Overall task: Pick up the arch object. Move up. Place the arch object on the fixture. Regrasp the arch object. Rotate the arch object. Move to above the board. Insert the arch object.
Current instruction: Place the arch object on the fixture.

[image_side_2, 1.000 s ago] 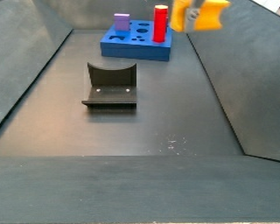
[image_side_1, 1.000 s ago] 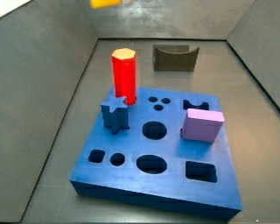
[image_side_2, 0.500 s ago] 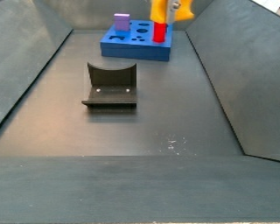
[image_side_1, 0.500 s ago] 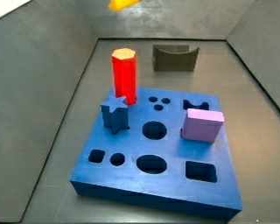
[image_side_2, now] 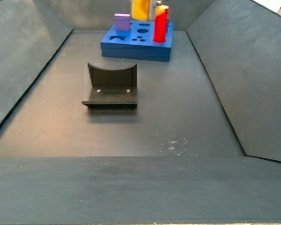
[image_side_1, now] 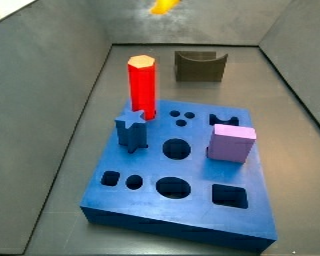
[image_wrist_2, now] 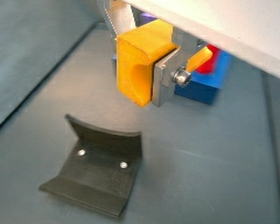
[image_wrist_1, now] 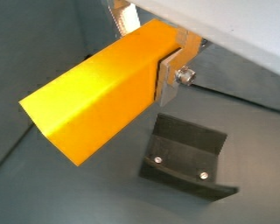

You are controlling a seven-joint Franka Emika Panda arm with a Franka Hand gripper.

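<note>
The arch object (image_wrist_1: 101, 96) is a yellow-orange block, and its notch shows in a wrist view (image_wrist_2: 140, 63). My gripper (image_wrist_1: 143, 54) (image_wrist_2: 137, 66) is shut on it, with a silver finger (image_wrist_2: 164, 77) pressed flat against its side. In both side views the arch object (image_side_1: 163, 6) (image_side_2: 142, 8) hangs high in the air at the frame's edge, and the gripper itself is almost wholly out of frame. The dark fixture (image_side_2: 111, 85) (image_side_1: 199, 66) stands bare on the floor below. The blue board (image_side_1: 190, 185) (image_side_2: 137, 46) lies beyond the fixture.
On the board stand a tall red pillar (image_side_1: 143, 85) (image_side_2: 162, 24), a lilac cube (image_side_1: 231, 142) (image_side_2: 122, 19) and a blue star piece (image_side_1: 131, 132). Sloping grey walls (image_side_2: 25, 79) close in the floor on both sides.
The held arch object has travelled sideways through the air, towards the fixture's side and towards the space over the board. Nothing else has moved.
</note>
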